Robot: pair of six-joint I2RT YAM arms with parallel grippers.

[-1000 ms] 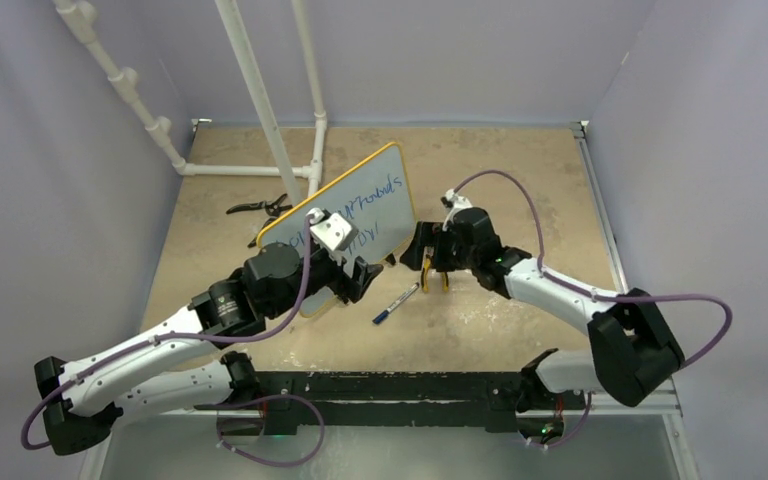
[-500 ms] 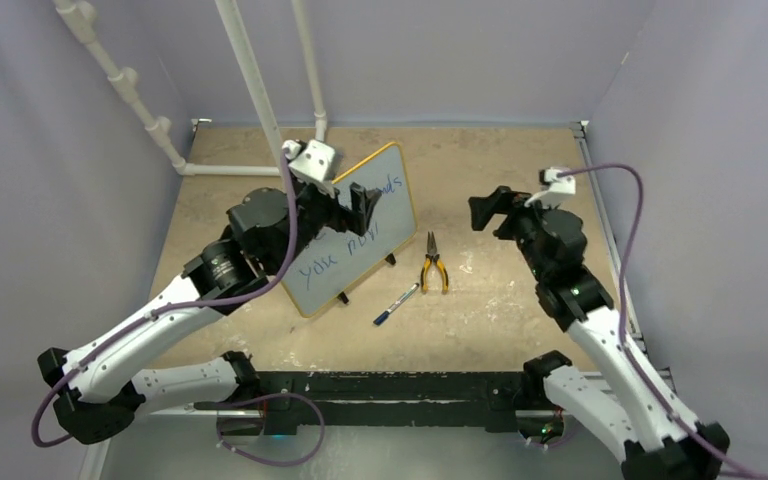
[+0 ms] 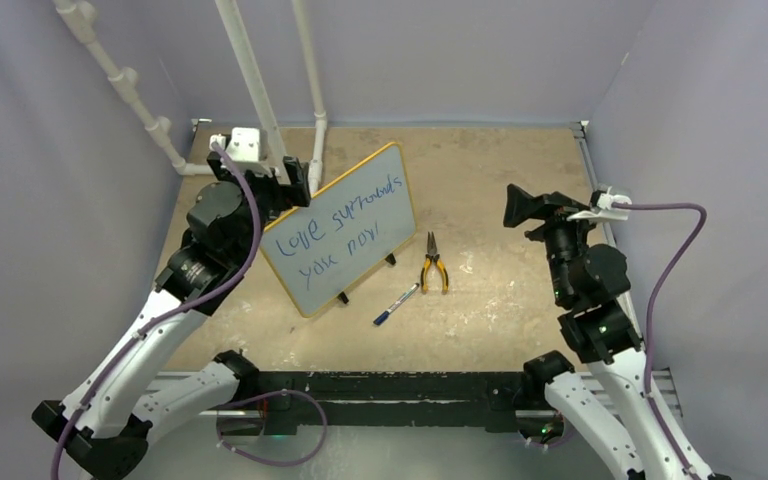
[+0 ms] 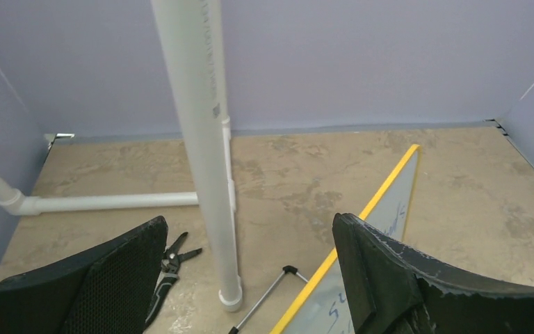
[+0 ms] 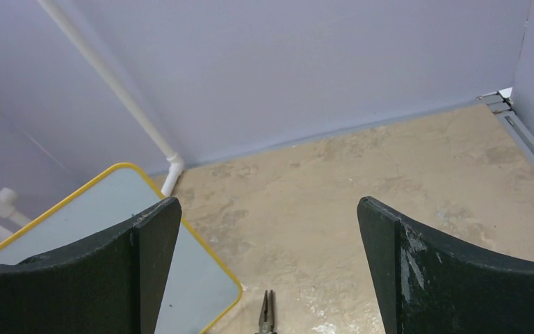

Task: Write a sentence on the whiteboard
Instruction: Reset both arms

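The whiteboard (image 3: 340,232), pale with a yellow frame, stands tilted on its black feet at the table's middle. The sentence (image 3: 335,228) runs across it in blue cursive, two lines. A marker (image 3: 396,303) lies on the table just in front of the board's right foot, held by nobody. My left gripper (image 3: 295,180) hangs open above the board's upper left corner, nothing between its fingers. In the left wrist view the gripper (image 4: 249,226) points nearly level past the whiteboard's edge (image 4: 398,198). My right gripper (image 3: 520,205) is raised at the right, open and empty (image 5: 268,209), apart from the whiteboard (image 5: 111,202).
Yellow-handled pliers (image 3: 432,265) lie right of the board, their tips (image 5: 268,313) seen from the right wrist. Black pliers (image 4: 167,268) lie behind the board near an upright white pipe (image 4: 201,139). More white piping (image 3: 240,170) runs along the back left. Walls close in all round.
Both arms have lifted away from the board. The left gripper rose to the board's upper left corner and opened wider. The right arm swung out to the right. The writing now shows in full.
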